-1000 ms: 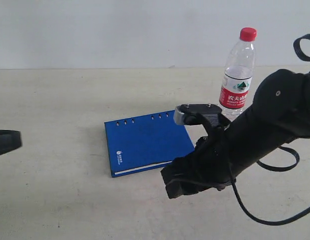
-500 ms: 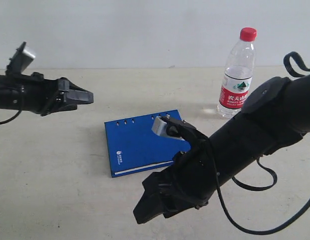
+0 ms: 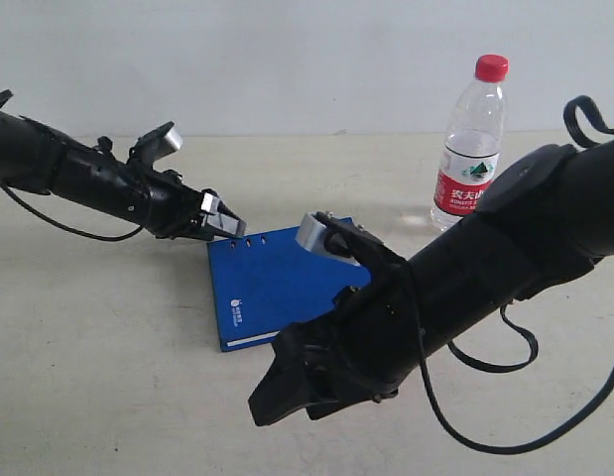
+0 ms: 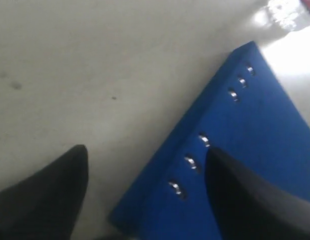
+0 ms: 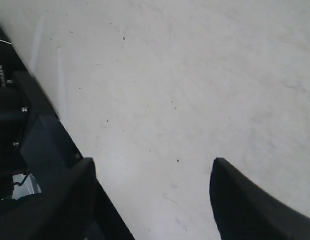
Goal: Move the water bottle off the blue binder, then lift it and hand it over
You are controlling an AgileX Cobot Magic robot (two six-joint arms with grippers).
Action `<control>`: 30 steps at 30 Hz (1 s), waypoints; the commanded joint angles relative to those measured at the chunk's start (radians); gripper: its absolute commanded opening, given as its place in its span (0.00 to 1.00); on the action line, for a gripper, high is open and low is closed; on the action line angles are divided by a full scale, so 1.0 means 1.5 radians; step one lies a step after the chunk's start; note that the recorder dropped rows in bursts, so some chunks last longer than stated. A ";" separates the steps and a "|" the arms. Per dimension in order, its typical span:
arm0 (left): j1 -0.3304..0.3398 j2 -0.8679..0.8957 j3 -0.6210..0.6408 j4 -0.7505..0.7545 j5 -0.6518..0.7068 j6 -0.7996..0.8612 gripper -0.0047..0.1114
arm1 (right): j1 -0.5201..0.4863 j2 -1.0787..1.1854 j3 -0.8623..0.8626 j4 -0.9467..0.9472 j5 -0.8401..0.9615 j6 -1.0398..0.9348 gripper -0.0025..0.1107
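Note:
The water bottle (image 3: 472, 149), clear with a red cap and red-and-white label, stands upright on the table behind and to the right of the blue binder (image 3: 277, 283), not on it. The binder lies flat, its row of holes on the far edge. My left gripper (image 3: 225, 224) is open at the binder's far left corner; in the left wrist view the binder (image 4: 255, 130) lies between and beyond the open gripper (image 4: 144, 157). My right gripper (image 3: 272, 402) hangs open in front of the binder over bare table (image 5: 185, 90), nothing between its fingers.
The beige table (image 3: 108, 347) runs back to a pale wall. The right arm's black cable (image 3: 505, 337) loops over the table at the right. A dark frame (image 5: 24, 130) beyond the table's front edge shows in the right wrist view.
My left arm has swung in from the left and down to the binder's far left corner. My right arm has slid a little further forward and left. Bottle and binder have not moved.

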 commanded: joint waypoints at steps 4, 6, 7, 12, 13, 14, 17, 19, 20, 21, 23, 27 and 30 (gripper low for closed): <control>-0.003 0.032 -0.041 0.131 0.176 -0.076 0.57 | -0.002 -0.022 -0.003 0.036 0.021 -0.026 0.54; -0.003 0.032 -0.041 0.137 0.234 -0.076 0.57 | -0.002 -0.037 -0.003 0.035 0.015 -0.026 0.54; -0.006 0.032 -0.041 0.139 0.265 -0.076 0.57 | -0.002 -0.043 -0.003 0.030 0.012 -0.026 0.54; -0.020 0.032 -0.041 0.126 0.293 -0.076 0.57 | -0.040 -0.089 -0.003 0.008 0.005 -0.006 0.54; -0.026 0.032 -0.040 0.121 0.293 -0.083 0.57 | -0.060 -0.098 -0.003 0.008 0.005 0.001 0.54; -0.031 0.032 -0.040 0.121 0.293 -0.092 0.57 | -0.084 -0.106 -0.003 0.006 0.001 0.012 0.54; -0.049 0.032 -0.037 0.121 0.293 -0.096 0.57 | -0.156 -0.112 0.000 -0.002 0.004 0.053 0.54; -0.062 0.032 -0.037 0.116 0.293 -0.096 0.57 | -0.194 -0.100 0.011 -0.002 0.005 0.085 0.54; -0.068 0.032 -0.037 0.112 0.293 -0.100 0.57 | -0.206 -0.091 0.019 0.001 0.005 0.087 0.54; -0.075 0.032 -0.037 0.110 0.293 -0.103 0.57 | -0.214 -0.082 0.027 0.001 0.005 0.087 0.54; -0.088 0.032 -0.037 0.109 0.293 -0.112 0.57 | -0.227 -0.056 0.038 -0.001 -0.002 0.087 0.54; -0.105 0.032 -0.036 0.117 0.293 -0.125 0.57 | -0.253 -0.009 0.045 -0.014 -0.027 0.085 0.54; -0.112 0.032 -0.036 0.131 0.293 -0.128 0.57 | -0.283 0.008 0.045 -0.012 -0.032 0.085 0.54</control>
